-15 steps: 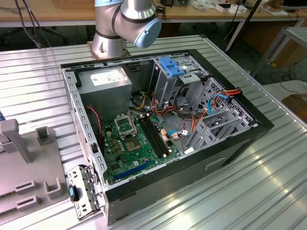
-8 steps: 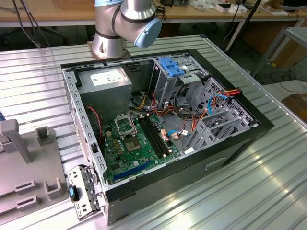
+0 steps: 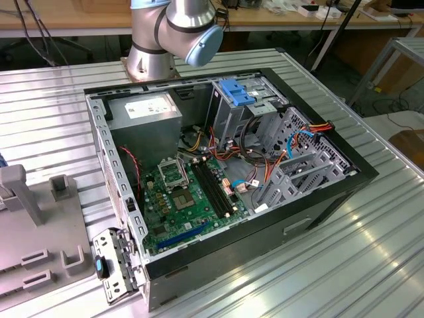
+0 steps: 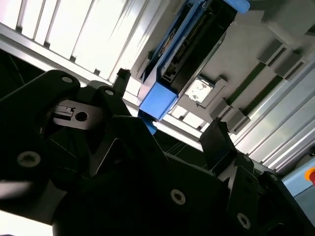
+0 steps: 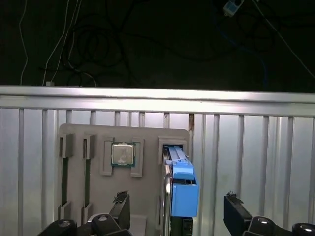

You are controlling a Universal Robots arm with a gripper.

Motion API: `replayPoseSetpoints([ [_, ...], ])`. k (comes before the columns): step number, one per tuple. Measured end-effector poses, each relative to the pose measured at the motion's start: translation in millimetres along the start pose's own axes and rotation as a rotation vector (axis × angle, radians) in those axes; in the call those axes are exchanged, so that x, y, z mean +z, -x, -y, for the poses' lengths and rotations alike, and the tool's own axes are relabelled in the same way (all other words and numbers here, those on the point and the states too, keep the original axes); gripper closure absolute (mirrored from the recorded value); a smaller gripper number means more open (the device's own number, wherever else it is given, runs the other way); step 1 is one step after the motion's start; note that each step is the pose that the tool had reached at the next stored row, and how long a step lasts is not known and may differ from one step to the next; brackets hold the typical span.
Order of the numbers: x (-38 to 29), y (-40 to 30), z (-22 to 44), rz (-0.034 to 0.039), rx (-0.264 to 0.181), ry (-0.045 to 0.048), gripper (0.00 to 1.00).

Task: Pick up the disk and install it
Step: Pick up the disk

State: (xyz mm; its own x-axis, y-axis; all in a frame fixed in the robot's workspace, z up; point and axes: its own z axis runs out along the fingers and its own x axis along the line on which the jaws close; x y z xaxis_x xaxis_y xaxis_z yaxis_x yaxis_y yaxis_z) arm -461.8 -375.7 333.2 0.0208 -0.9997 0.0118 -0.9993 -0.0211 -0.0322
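The gripper is open. Its two dark fingers stand wide apart on either side of the disk, with a clear gap on each side, so it holds nothing.

The disk stands on edge in a slot of a grey holder tray that lies on the slatted metal desk. Its long axis runs along the slot, in line with the desk's slats. The bright blue end of its carrier faces the gripper and the dark slab reaches away behind it. In the second wrist view the disk runs off at a slant from the blue end, and the gripper straddles that near end.

Just beside the disk on the same tray a square processor chip sits in its own recess. Beyond that are two long narrow slots. Only the blue end lies between the fingers.

In the exterior view the tray lies towards the view's left, and beside it on the desk is an open computer case. Inside the case are a green motherboard, a silver power supply, loose coloured cables and a light-blue bracket at the drive bays. The arm rises behind the case.
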Motion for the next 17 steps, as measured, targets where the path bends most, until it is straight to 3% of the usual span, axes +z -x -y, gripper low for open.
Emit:
replayPoseSetpoints([
  [6, 15.5, 0.2, -1.3, -0.0003, 0.008, 0.0000, 0.16],
  [8, 22.9, 0.4, -1.5, -0.0003, 0.010, 0.0000, 0.30],
  [10, 24.4, 0.3, -1.5, -0.0128, 0.010, -0.0004, 0.42],
  [11, 26.6, 0.4, -1.6, -0.0145, 0.025, -0.0002, 0.49],
  [14, 28.6, 0.5, -1.7, -0.0165, 0.067, 0.0009, 0.49],
  [17, 28.8, 2.5, -1.7, -0.0176, 0.076, 0.0008, 0.49],
])
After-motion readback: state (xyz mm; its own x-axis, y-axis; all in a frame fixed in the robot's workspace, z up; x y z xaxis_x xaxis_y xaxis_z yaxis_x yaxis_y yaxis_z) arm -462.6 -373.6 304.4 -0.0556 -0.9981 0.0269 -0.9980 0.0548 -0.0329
